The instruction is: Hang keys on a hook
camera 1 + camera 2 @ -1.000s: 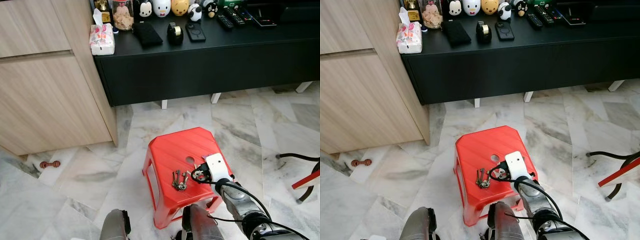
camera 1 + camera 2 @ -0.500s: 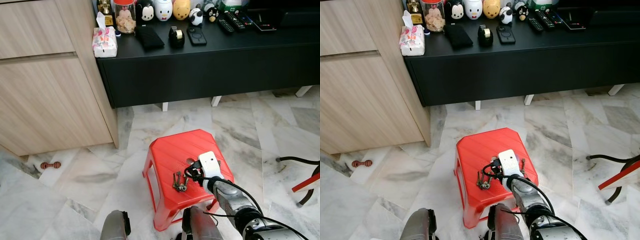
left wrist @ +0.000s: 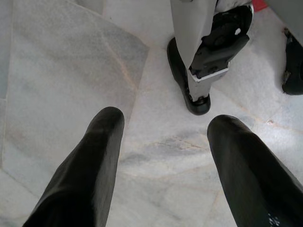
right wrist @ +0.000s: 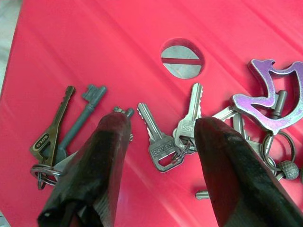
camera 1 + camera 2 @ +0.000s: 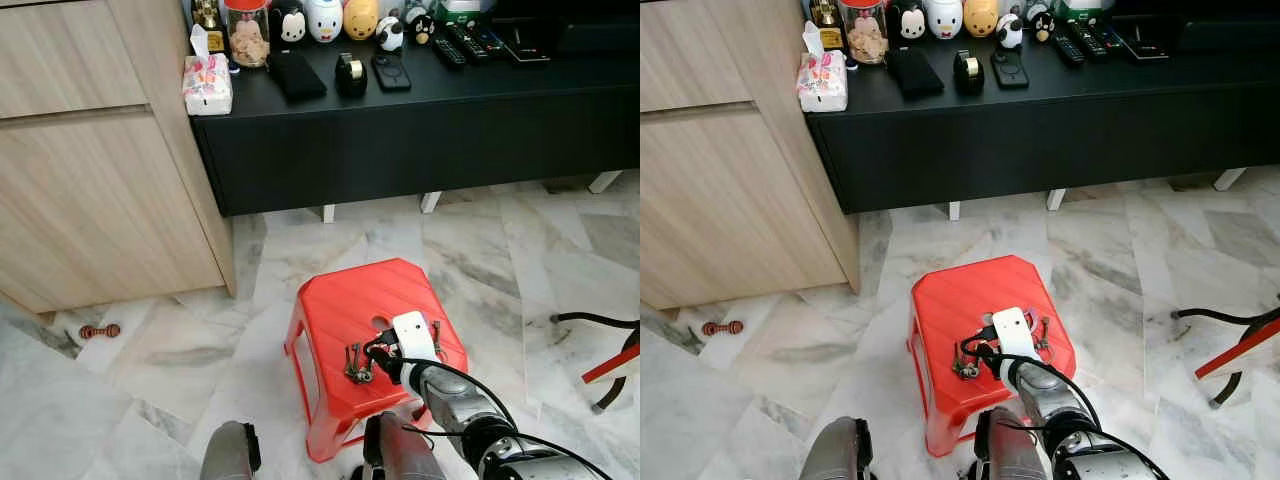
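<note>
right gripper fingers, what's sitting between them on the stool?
Right wrist view: two silver keys on one ring lie between the open right gripper fingers, on the red stool.

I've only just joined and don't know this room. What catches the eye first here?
The bright red stool on the marble floor stands out, with bunches of keys lying on its top. The right gripper hovers open just above them. Behind, a row of cartoon figurines lines the black cabinet.

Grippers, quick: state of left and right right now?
Left gripper: open, holding nothing, over the marble floor.
Right gripper: open, holding nothing, fingers straddling the keys on the red stool.
</note>
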`<state>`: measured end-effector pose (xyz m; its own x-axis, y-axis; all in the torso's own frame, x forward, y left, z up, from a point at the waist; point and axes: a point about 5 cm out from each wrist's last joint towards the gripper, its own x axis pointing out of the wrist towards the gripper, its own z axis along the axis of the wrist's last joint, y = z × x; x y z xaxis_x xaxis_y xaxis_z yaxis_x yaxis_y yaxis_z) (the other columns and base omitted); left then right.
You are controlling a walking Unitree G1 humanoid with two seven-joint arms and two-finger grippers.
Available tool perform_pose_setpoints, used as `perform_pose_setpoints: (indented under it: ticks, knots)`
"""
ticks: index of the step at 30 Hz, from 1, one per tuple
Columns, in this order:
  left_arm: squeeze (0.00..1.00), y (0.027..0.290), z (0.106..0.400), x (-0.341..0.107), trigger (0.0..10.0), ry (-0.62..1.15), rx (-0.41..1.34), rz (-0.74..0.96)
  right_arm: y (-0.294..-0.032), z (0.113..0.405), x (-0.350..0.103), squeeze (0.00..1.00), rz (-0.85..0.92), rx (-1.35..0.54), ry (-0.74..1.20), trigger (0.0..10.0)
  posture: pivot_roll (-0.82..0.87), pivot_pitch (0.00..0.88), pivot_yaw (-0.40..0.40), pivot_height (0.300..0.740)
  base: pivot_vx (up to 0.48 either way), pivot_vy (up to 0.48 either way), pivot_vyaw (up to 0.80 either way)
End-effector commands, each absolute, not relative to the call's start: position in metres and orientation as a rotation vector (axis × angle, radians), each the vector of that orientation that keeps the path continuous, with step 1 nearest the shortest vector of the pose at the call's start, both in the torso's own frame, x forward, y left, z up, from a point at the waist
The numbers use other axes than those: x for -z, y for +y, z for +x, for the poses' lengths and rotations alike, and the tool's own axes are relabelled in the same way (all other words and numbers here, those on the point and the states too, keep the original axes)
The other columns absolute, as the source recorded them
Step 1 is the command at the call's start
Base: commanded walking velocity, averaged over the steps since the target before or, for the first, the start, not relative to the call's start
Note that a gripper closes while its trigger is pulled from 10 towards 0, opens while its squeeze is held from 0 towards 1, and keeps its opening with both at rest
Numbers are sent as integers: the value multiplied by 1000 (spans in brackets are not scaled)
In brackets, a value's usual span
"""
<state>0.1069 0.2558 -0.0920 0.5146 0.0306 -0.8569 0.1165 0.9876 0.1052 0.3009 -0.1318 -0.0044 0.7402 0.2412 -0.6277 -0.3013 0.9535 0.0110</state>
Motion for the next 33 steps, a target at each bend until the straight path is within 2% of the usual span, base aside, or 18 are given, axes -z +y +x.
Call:
perform_pose_setpoints:
  ticks: [1,12,33]
  knots:
    - [0,253,92,97,10000,1072,62,149,-134,296,10,0,-85,-288,703,10000,47,172,-78,625,0,0,0]
    - [0,253,84,98,10000,1074,61,143,-140,300,6,0,-80,-244,653,10000,47,199,-79,625,0,0,0]
    - [0,258,62,98,10000,1082,60,153,-133,296,8,0,-50,-262,627,10000,69,260,-67,625,0,0,0]
